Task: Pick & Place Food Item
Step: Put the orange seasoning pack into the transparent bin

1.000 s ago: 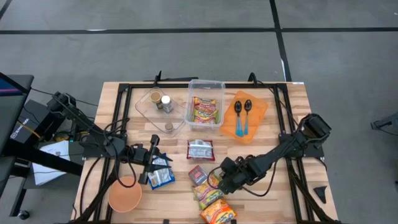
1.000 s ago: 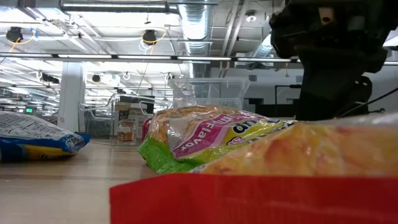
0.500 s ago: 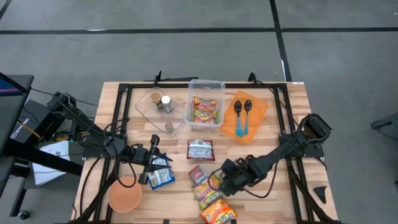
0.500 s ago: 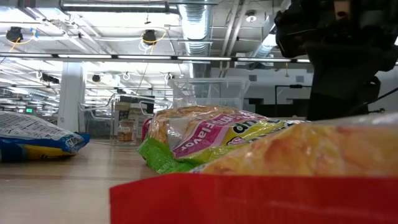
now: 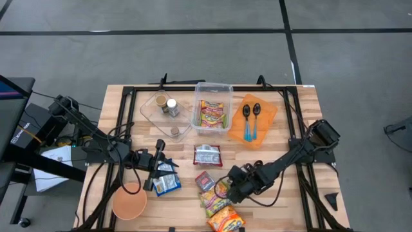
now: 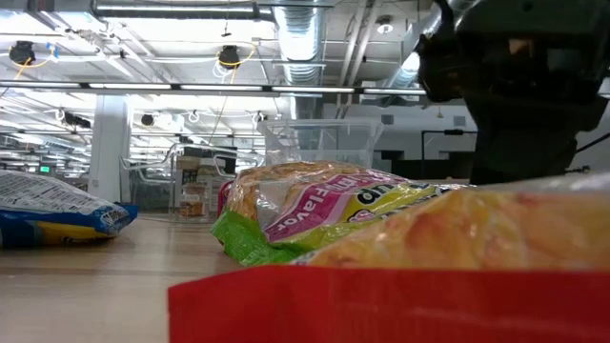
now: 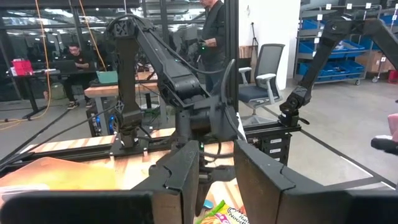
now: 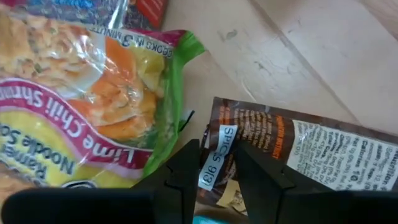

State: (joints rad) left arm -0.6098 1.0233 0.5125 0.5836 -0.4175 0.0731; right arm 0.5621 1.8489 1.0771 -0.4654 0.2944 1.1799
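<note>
Right wrist view | fingers (image 8: pixel 186 163) — straddling brown packet (image 8: pixel 298 155) edge | left fingers (image 7: pixel 180 174) — slightly apart, empty

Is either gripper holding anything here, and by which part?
The right gripper straddles the brown packet's edge, at a white sticker, not yet holding it. The left gripper holds nothing visible.

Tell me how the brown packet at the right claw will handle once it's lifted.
The brown packet is probably floppy: it looks thin, flat and creased. The right claw is set to pinch only its edge, so the rest may droop or swing. It seems light, and its glossy film could slip. It lies beside the lime-green ramen pack, which may get nudged.
</note>
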